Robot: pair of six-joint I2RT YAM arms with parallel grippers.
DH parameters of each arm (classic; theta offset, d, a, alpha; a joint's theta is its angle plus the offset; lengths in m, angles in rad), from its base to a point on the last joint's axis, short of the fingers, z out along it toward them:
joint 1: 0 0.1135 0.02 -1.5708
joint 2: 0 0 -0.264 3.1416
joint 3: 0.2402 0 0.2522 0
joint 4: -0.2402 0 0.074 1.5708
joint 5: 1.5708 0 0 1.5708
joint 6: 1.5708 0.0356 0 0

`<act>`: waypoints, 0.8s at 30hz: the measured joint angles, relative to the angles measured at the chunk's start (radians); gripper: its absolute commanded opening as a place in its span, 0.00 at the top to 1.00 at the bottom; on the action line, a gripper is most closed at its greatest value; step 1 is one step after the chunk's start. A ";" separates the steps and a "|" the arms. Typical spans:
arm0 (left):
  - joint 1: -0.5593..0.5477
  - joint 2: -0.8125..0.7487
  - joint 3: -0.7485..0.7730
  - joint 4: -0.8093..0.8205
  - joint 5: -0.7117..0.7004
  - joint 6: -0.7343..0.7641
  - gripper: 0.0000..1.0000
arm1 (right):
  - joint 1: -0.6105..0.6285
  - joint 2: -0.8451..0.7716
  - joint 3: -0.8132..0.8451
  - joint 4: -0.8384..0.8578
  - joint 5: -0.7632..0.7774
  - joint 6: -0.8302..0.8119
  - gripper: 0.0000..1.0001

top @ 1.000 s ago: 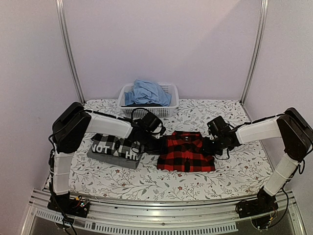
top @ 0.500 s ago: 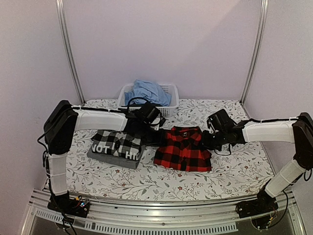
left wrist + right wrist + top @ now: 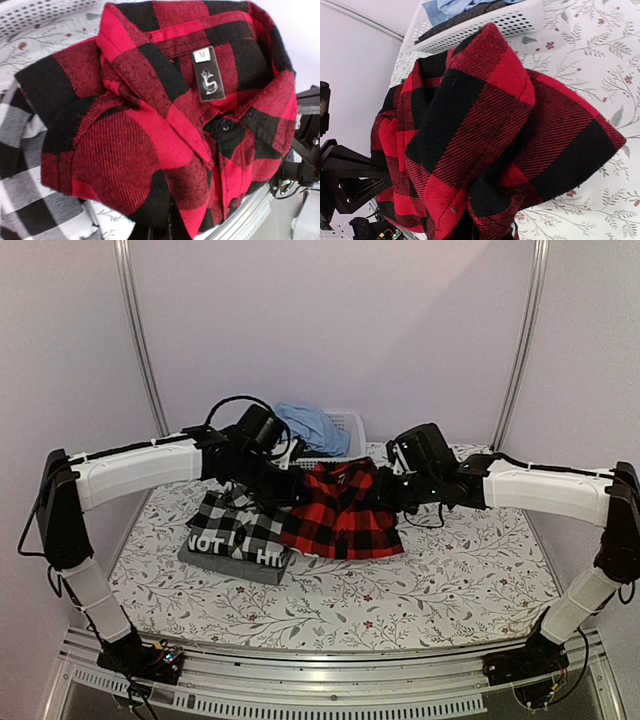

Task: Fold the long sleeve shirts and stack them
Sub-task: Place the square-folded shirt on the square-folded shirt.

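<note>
While both arms reach inward over the flowered table (image 3: 450,580), the folded red-and-black flannel (image 3: 340,510) hangs tilted between them in the overhead view. The left gripper (image 3: 283,480) is clamped on its left edge and the right gripper (image 3: 388,492) on its right edge. Its lower left corner overlaps the black-and-white check shirt (image 3: 238,525), which lies folded on top of the grey shirt (image 3: 222,556) with white lettering, left of centre on the table. Whether the flannel touches that pile cannot be told. Behind them, at the far edge, a white basket (image 3: 345,425) holds a blue cloth (image 3: 312,426). From the left wrist, the flannel (image 3: 150,125) fills the frame collar up, showing a black label (image 3: 207,75) marked M and a dark button (image 3: 222,125) on the placket below it. The check shirt (image 3: 20,200) shows at lower left beneath it and the basket (image 3: 40,15) at upper left, while the gripper's own fingers are hidden under the cloth. From the right wrist, the flannel (image 3: 485,135) bulges in a thick bundle straight ahead, covering the fingers, with the table (image 3: 580,60) to its right, and beyond it the basket (image 3: 485,25) and blue cloth (image 3: 450,7).
</note>
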 measured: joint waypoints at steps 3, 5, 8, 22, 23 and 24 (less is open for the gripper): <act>0.067 -0.087 -0.034 -0.042 -0.006 0.026 1.00 | 0.041 0.077 0.089 0.039 -0.006 0.023 1.00; 0.121 -0.138 -0.059 -0.075 -0.008 0.046 1.00 | 0.063 0.138 0.146 0.061 -0.011 0.038 1.00; 0.203 -0.190 -0.084 -0.126 -0.015 0.084 1.00 | 0.091 0.244 0.253 0.093 -0.026 0.058 1.00; 0.512 -0.220 -0.181 -0.192 -0.044 0.209 1.00 | 0.162 0.689 0.660 0.258 -0.129 0.181 1.00; 0.520 -0.212 -0.181 -0.190 -0.045 0.214 1.00 | 0.163 0.706 0.671 0.264 -0.136 0.187 1.00; 0.528 -0.203 -0.182 -0.188 -0.047 0.217 1.00 | 0.163 0.727 0.686 0.274 -0.143 0.195 1.00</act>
